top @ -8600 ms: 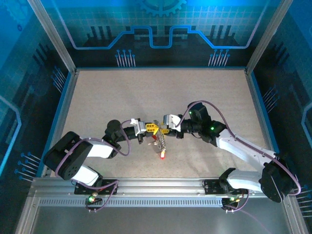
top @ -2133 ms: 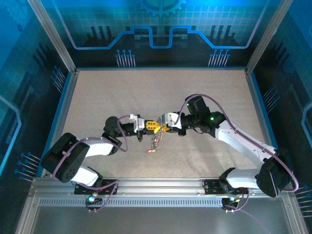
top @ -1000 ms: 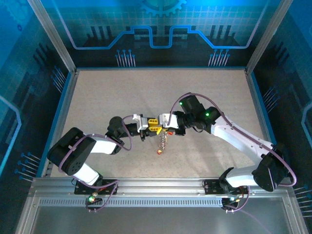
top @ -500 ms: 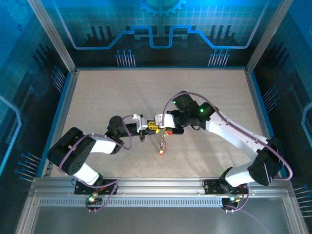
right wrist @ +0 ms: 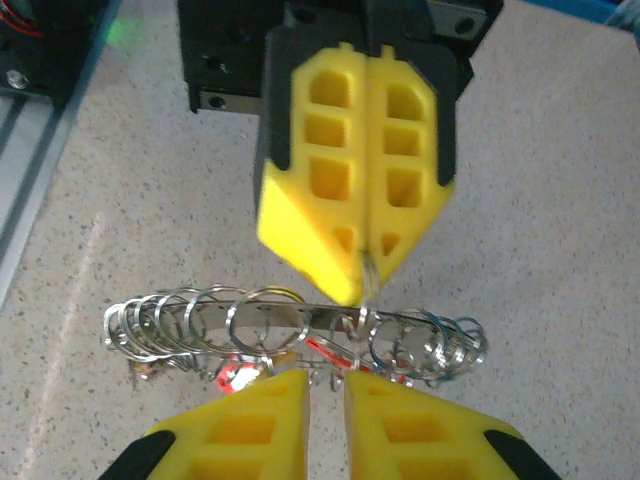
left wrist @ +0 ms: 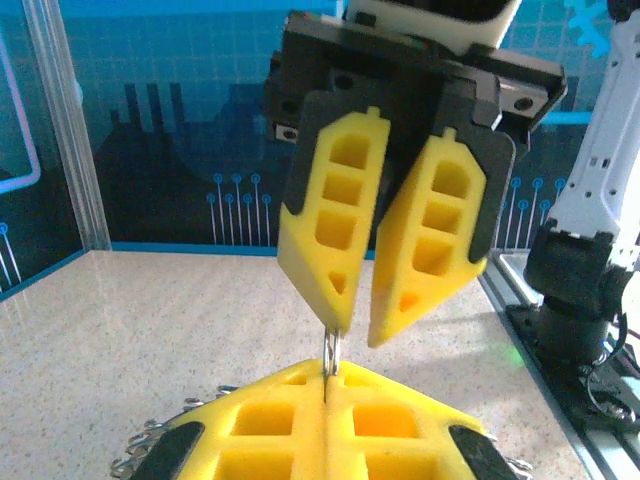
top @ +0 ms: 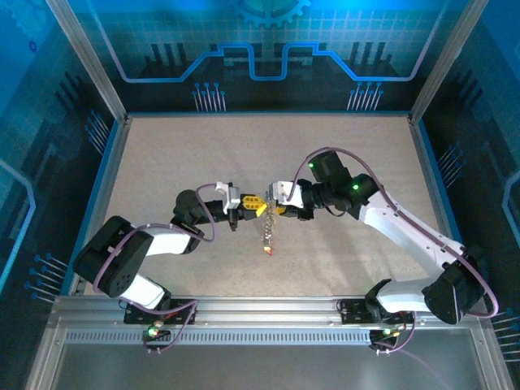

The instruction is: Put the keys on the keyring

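Observation:
My left gripper (top: 253, 203) is shut on a small wire loop (left wrist: 331, 352) at the top of the keyring (right wrist: 320, 316). The keyring is a flat grey metal band seen edge-on, strung with several wire rings. The bunch (top: 268, 231) hangs below the fingers above the table. Small red-headed keys (right wrist: 235, 375) dangle among the rings, and one red key (top: 268, 253) hangs at the bottom. My right gripper (right wrist: 327, 390) faces the left one tip to tip (top: 278, 207). Its jaws are slightly open with nothing between them, and one fingertip (left wrist: 335, 300) is just above the loop.
The speckled beige table (top: 162, 154) is ringed by blue walls and aluminium posts. A metal rail (top: 268, 313) carrying both arm bases runs along the near edge. Both arms meet near the table's middle.
The right gripper has opened slightly and drawn back a little to the right. The left gripper, still shut, holds the hanging bunch alone.

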Controlling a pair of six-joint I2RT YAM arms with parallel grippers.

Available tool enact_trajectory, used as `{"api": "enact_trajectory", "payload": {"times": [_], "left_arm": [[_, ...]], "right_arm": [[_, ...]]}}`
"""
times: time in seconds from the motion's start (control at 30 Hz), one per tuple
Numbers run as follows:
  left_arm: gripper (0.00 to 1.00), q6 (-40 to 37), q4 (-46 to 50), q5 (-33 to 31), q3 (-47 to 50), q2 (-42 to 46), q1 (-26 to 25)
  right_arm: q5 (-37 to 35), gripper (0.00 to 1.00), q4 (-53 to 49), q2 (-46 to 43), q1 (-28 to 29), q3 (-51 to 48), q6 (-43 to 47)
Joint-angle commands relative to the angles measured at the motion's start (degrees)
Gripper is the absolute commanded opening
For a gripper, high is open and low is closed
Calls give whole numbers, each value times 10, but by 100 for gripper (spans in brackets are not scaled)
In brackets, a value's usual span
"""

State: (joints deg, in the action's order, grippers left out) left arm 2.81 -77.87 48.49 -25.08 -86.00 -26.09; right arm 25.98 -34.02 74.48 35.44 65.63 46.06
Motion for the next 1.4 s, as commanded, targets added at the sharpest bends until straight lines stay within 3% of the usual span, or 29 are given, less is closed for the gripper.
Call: {"api": "enact_trajectory", "payload": {"times": [0.0, 0.37, 0.53, 1.37], "left_arm": [[0, 30, -23, 24, -23, 23, 1], [0, 26, -23, 24, -22, 20, -7], [0, 28, -23, 24, -30, 16, -11], [0, 5, -24, 14, -39, 8, -35]], "right_arm": [[38, 17, 17, -3, -2, -3, -10], [47, 21, 89, -13, -15, -27, -54], [62, 16, 91, -16, -16, -34, -56], [108, 20, 161, -36, -36, -73, -110]]}}
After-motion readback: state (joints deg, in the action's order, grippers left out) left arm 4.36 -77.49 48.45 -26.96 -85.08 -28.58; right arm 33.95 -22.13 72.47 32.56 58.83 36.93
